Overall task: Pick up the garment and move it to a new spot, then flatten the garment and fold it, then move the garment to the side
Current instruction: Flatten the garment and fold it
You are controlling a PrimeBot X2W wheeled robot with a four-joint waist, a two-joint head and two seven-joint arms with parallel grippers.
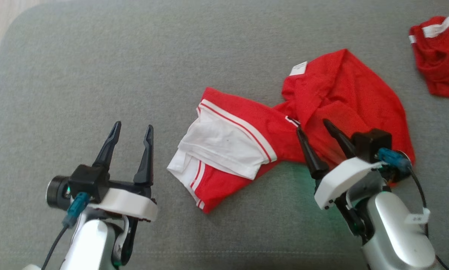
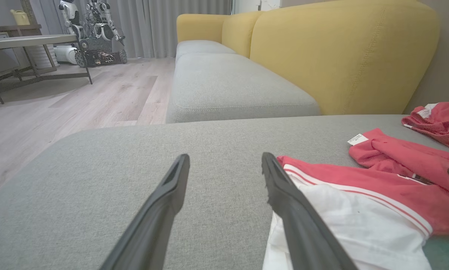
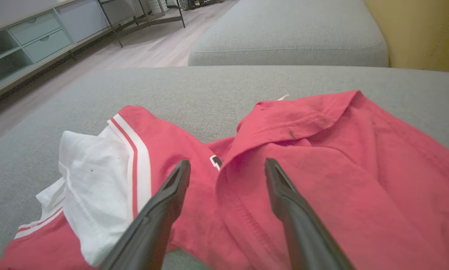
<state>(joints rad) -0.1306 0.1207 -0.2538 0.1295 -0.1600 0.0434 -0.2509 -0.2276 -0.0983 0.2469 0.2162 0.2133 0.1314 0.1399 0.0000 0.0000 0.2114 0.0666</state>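
My left claw (image 1: pixel 133 126) stands open and empty, left of the garment (image 1: pixel 239 127). The garment is crumpled red with a white panel and white stripes, lying mid-way across the grey cushion (image 1: pixel 96 56). My right claw (image 1: pixel 312 125) is spread wide over the garment's right half. A second red garment (image 1: pixel 438 63) lies further right, so I count two.

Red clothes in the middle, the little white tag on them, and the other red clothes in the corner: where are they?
red garment (image 1: pixel 359 93), head view, on its plain red part.
white tag (image 1: pixel 298 68), head view, on the tag's middle.
other red garment (image 1: pixel 445 75), head view, on its crumpled red cloth.
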